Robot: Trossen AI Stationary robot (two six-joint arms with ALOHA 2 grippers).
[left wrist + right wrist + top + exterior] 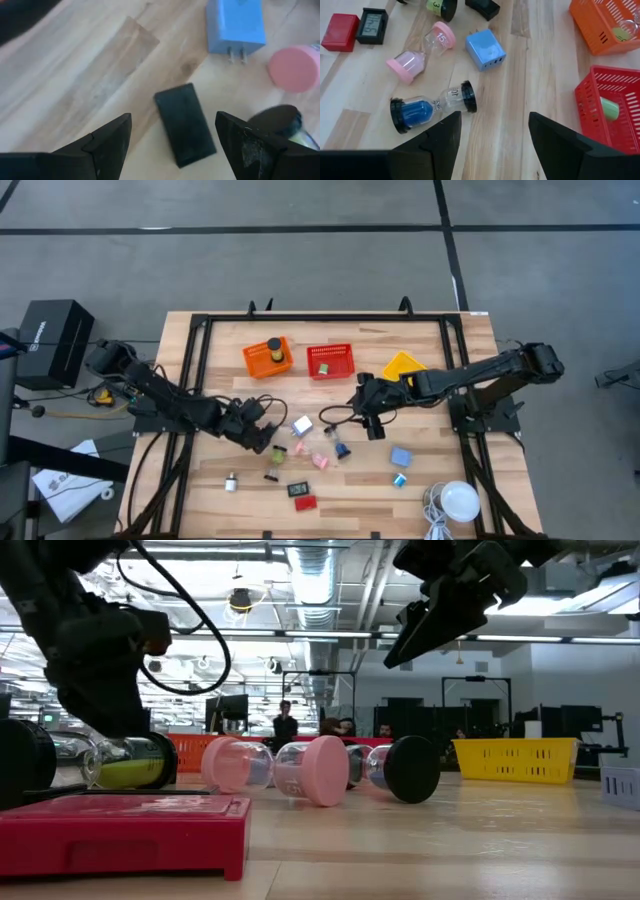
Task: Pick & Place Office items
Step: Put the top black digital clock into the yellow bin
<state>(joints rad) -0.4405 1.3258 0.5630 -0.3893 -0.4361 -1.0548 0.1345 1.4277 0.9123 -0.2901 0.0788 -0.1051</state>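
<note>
Three mesh baskets (330, 361), two arms (180, 405), one white dome (460, 502).

High view: straight down over whole bench (200, 330) | low view: bench-level, facing room | wrist views: close, angled down; both share blue charger (485, 49).

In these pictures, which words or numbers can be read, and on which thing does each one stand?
"15" on the pink sand timer's glass.
"10" on the black sand timer with blue sand, near its neck.
"3" on the yellow-green timer, cut off by the picture's edge.
Digits on the small black clock: too blurred to read.
</note>
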